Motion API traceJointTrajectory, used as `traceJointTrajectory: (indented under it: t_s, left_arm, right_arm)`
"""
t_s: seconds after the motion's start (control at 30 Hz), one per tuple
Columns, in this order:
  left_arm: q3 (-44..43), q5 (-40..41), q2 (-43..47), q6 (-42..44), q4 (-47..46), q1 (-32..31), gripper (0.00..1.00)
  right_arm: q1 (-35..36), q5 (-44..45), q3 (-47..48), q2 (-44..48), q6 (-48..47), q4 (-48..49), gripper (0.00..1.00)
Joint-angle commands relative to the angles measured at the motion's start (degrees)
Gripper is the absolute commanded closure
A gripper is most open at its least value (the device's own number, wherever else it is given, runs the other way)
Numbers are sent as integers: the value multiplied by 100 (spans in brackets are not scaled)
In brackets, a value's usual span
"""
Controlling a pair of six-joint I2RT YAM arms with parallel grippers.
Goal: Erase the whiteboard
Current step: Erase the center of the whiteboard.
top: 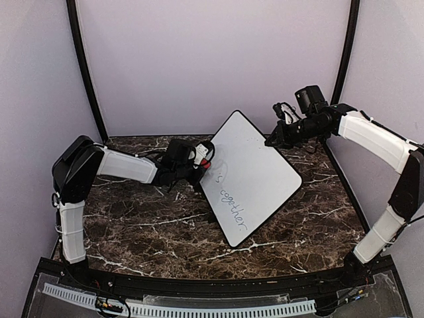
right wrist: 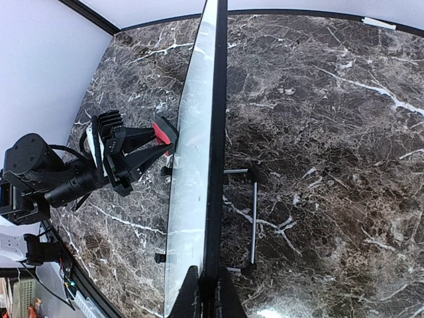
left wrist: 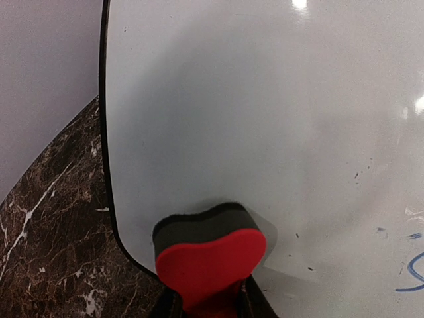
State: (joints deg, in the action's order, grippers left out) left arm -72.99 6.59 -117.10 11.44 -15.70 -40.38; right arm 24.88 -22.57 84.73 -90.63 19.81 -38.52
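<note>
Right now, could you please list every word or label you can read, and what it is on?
"together." handwritten on the whiteboard, seen from the top view.
Strokes before it, near the red eraser: too faint to read.
No other text is legible.

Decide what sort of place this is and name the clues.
Probably a robotics lab test cell: a left arm and right arm mounted at a marble-patterned table, enclosed by plain walls and black frame poles, working on a whiteboard.

Lab booth: marble table [top: 132, 225], plain walls [top: 212, 59].
</note>
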Motion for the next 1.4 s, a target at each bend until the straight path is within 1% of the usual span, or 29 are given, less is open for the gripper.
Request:
traceJointTrajectory:
  t_s: [0.0, 0.13, 0.27, 0.33, 0.53, 0.73, 0.9, 1.1, 1.23, 1.37]
  left_arm:
    - [125, -912, -322, 64, 567, -158, 100]
    - [308, -1262, -152, 30, 334, -327, 100]
    - [471, -1397, -5, 44, 157, -636, 100]
    - [504, -1401, 24, 36, 122, -846, 100]
    - [624, -1377, 75, -68, -33, -1214, 100]
    - [745, -1214, 80, -129, -165, -1339, 100]
    - [747, -586, 28, 27, -200, -1241, 100]
    - [349, -116, 3, -60, 193, -607, 100]
    - [101, -173, -3, 47, 413, -284, 100]
    - [-198, -416, -54, 216, 717, -271, 100]
  right_arm:
    - [261, -766, -119, -16, -733, 98, 100]
    - [262, -763, -106, -44, -733, 90, 100]
    - [263, -762, -101, -73, -733, 99, 100]
    - [263, -765, -85, -92, -722, 93, 100]
    - [260, -760, -62, -137, -733, 82, 100]
    - [262, -750, -78, -104, -733, 82, 100]
    - [263, -749, -113, -66, -733, 90, 100]
    - [262, -758, -136, -35, -724, 106, 100]
    - [263, -758, -150, -27, -724, 116, 100]
    - [262, -767, -132, -31, -716, 108, 100]
